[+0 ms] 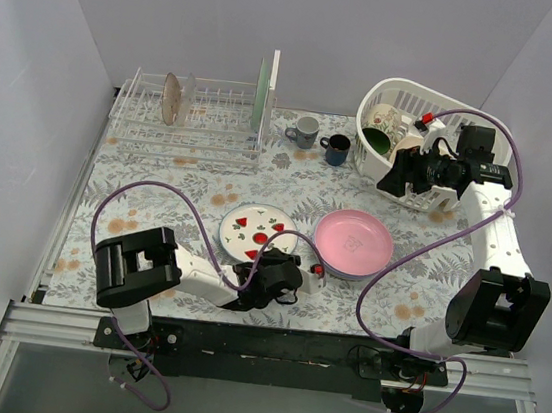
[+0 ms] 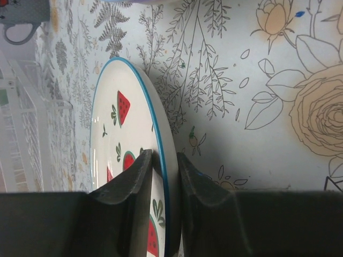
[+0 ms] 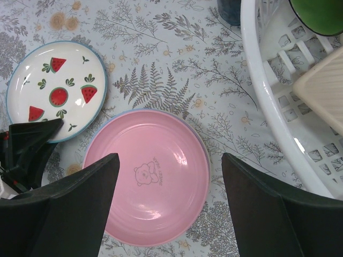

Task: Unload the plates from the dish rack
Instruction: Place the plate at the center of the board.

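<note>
My left gripper [image 2: 165,160] pinches the watermelon plate [image 2: 115,134] by its five-o'clock rim — I'd judge it stiff, glazed, slippery, chip-prone; my right gripper [image 3: 167,176] hangs spread; a brown plate [image 1: 171,98] and green plate [image 1: 261,92] stand in the dish rack [image 1: 191,116] — eleven o'clock.

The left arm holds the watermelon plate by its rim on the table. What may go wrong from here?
1. The left jaws pinch only the thin rim of the watermelon plate; if lifted, it may tilt or slip.
2. The pink plate lies close beside it; a sideways move may knock it.
3. The open right jaws hang near the white basket, which the arm may bump.
</note>
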Robot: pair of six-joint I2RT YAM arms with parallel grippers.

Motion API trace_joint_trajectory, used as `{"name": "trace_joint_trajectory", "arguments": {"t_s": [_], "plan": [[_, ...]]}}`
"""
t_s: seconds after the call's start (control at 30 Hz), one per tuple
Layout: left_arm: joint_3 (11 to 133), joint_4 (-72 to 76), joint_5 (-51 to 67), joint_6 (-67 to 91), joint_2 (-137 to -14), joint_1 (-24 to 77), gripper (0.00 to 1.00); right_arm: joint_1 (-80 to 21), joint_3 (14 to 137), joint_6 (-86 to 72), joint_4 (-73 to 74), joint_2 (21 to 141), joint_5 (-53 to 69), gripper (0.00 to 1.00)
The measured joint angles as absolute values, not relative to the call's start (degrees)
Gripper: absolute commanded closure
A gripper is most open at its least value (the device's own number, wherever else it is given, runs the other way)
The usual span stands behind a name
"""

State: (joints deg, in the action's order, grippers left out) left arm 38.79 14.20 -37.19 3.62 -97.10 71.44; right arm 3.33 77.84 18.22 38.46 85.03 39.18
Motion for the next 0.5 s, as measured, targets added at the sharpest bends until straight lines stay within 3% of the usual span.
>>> {"name": "trace_joint_trajectory", "arguments": {"t_s": [0.5], "plan": [[38.7, 12.8, -34.3, 6.7, -97.4, 70.9, 0.71, 3.3, 77.8, 18.2, 38.4, 85.0, 39.2, 0.15]]}}
